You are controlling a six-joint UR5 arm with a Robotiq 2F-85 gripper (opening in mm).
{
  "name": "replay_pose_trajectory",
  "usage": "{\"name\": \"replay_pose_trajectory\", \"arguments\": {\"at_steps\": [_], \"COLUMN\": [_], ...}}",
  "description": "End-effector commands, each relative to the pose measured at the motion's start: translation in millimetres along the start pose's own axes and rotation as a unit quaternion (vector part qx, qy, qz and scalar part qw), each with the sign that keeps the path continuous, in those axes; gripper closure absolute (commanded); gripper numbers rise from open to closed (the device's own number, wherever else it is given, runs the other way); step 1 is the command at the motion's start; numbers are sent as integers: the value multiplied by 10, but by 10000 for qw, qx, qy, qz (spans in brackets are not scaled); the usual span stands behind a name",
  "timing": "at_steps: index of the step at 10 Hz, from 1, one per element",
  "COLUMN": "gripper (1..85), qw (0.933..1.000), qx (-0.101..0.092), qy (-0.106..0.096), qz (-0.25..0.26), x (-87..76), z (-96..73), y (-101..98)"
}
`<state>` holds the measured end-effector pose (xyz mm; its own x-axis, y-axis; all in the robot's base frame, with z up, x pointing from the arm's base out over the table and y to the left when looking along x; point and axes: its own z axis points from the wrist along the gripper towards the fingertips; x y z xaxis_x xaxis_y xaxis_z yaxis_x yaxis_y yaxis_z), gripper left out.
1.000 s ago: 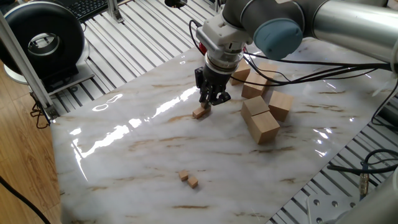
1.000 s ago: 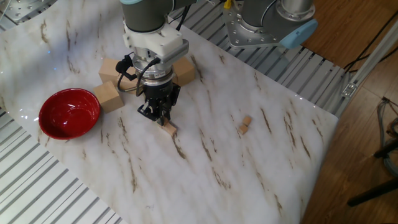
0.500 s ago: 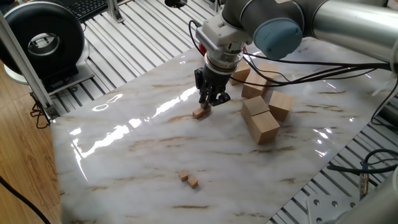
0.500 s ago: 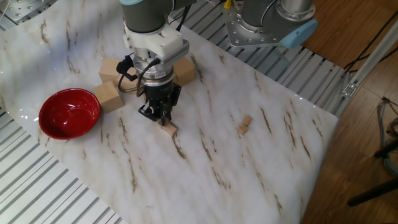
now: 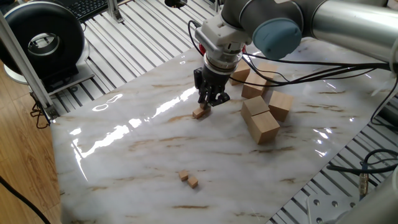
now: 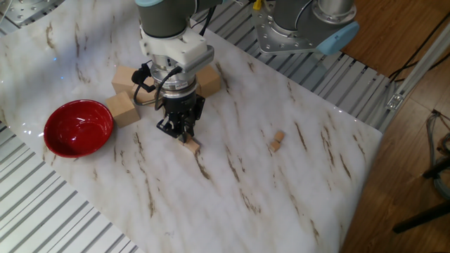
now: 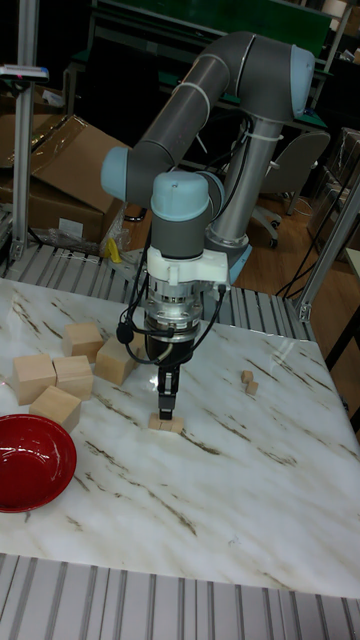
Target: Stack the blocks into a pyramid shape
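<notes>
Nearest to me, at the left, a red bowl [image 7: 30, 462] sits on the marble table [image 7: 230, 500]. Just beyond, in the middle, the gripper [image 7: 167, 407] points straight down, its fingertips at a small pile of tiny blocks [image 7: 165, 424] — whether it grips them or only touches, I cannot tell. Two more tiny cubes [image 7: 248, 380] lie together further right, well apart. Far left — large wooden blocks [image 7: 75, 368].

Hand [image 5: 208, 102] fingertip gap too small to judge, red bowl [image 7: 30, 465] cut by left edge
</notes>
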<state>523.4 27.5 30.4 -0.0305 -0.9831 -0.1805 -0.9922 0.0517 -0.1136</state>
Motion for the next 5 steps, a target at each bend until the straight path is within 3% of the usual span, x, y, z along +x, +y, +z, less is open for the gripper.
{"name": "replay_pose_trajectory", "arguments": {"at_steps": [1,3,5], "gripper": [557,547,467], "qw": [10000,10000,10000], "qx": [39,39,-7], "qy": [-47,-39,-53], "qz": [17,8,10], "x": [-14,-8,-14], "z": [-12,-12,-15], "y": [-28,-29,-6]}}
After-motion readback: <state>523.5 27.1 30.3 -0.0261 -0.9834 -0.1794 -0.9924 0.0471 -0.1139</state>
